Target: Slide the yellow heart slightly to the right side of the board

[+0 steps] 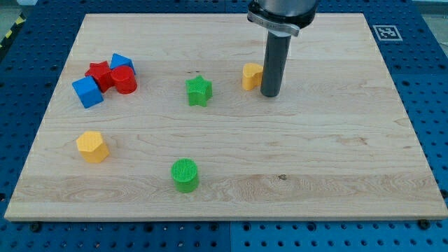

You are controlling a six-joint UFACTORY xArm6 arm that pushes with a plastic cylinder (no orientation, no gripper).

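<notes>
The yellow heart lies on the wooden board a little above its middle. My tip stands right against the heart's right side, touching or almost touching it. The rod hides part of the heart's right edge. The rod rises to the arm's flange at the view's top.
A green star lies left of the heart. A green cylinder is near the bottom middle. A yellow hexagon is at lower left. At upper left cluster a red star, a red cylinder and two blue blocks.
</notes>
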